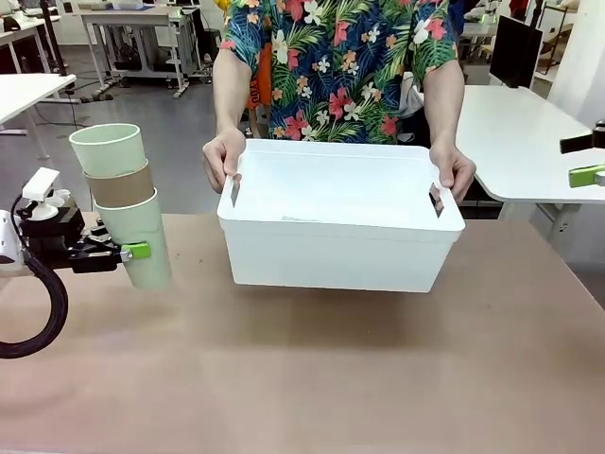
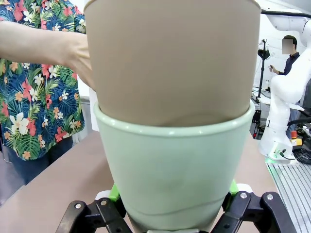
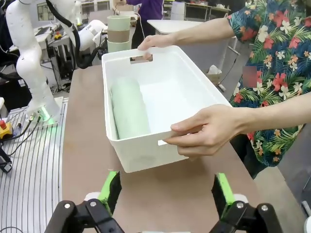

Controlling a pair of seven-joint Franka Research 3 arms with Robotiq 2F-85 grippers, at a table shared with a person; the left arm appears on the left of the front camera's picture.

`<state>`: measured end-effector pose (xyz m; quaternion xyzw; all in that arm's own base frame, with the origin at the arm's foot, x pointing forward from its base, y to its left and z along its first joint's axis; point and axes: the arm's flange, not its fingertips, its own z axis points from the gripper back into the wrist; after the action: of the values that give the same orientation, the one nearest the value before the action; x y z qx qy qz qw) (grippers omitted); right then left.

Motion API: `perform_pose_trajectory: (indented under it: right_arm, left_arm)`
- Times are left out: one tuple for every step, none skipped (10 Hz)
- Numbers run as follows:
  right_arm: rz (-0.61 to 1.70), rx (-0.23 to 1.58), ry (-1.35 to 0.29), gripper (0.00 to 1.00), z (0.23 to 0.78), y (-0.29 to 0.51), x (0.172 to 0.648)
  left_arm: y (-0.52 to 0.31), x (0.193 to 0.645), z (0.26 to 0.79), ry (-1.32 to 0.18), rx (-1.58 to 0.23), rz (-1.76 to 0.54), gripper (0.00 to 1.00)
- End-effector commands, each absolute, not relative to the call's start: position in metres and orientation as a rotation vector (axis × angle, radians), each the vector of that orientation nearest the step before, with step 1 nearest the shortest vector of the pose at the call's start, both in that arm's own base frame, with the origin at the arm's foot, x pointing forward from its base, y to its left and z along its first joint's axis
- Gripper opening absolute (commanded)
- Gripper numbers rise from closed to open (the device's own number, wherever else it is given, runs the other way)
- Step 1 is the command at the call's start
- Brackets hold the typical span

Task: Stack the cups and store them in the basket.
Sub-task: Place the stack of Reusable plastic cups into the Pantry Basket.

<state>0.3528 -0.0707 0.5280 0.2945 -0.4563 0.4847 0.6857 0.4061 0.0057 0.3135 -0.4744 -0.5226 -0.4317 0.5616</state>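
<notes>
My left gripper (image 1: 132,252) pinches a stack of cups (image 1: 121,201), fingers pressed against the bottom mint green cup (image 1: 140,248). A brown cup (image 1: 119,185) sits nested in it, and another mint green cup (image 1: 109,148) is nested in the brown one on top. The stack hangs above the left part of the brown table (image 1: 312,369), leaning a little with its rims toward the left. In my left wrist view the gripped mint cup (image 2: 175,170) fills the space between my green pads (image 2: 113,192), with the brown one (image 2: 172,60) rising out of it.

The white basket (image 1: 340,248) is at the middle of the table, to the right of the stack and apart from it. A person in a flowered shirt (image 1: 340,66) stands at the far side and holds it by both short ends, one hand (image 1: 223,159) on the end nearer my stack, the other hand (image 1: 452,170) on the opposite end. From my right wrist view, a mint green stack of cups (image 3: 129,109) lies on its side inside the basket (image 3: 146,155) along one long wall; I cannot tell how many are in it.

My right gripper (image 3: 166,191) hovers over the table just short of the basket's near end, jaws spread wide with nothing between them. In the front view its green pad (image 1: 587,175) shows at the right edge.
</notes>
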Motion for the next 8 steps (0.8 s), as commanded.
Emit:
perform_pose_trajectory:
  right_arm:
    - [1.07, 0.682, -1.046, 1.0, 0.5322, -0.0717, 0.3541]
    - [1.07, 0.682, -1.046, 1.0, 0.5322, -0.0717, 0.3541]
    - [1.07, 0.682, -1.046, 1.0, 0.5322, -0.0717, 0.3541]
    - [1.07, 0.682, -1.046, 1.0, 0.5322, -0.0717, 0.3541]
    - [1.07, 0.682, -1.046, 1.0, 0.5322, -0.0717, 0.3541]
    - [1.07, 0.682, -1.046, 1.0, 0.5322, -0.0717, 0.3541]
    - [1.07, 0.682, -1.046, 1.0, 0.5322, -0.0717, 0.3541]
    - [1.07, 0.682, -1.046, 1.0, 0.5322, -0.0717, 0.3541]
  left_arm:
    - [0.0053, 0.4056, 0.3183, -1.242, -1.119, -1.022, 0.87]
    - [0.0053, 0.4056, 0.3183, -1.242, -1.119, -1.022, 0.87]
    - [0.0053, 0.4056, 0.3183, -1.242, -1.119, -1.022, 0.87]
    - [0.0053, 0.4056, 0.3183, -1.242, -1.119, -1.022, 0.87]
    - [0.0053, 0.4056, 0.3183, -1.242, -1.119, -1.022, 0.87]
    - [0.0053, 0.4056, 0.3183, -1.242, -1.119, -1.022, 0.87]
    - [0.0053, 0.4056, 0.3183, -1.242, -1.119, -1.022, 0.87]
    - [0.0053, 0.4056, 0.3183, -1.242, -1.119, -1.022, 0.87]
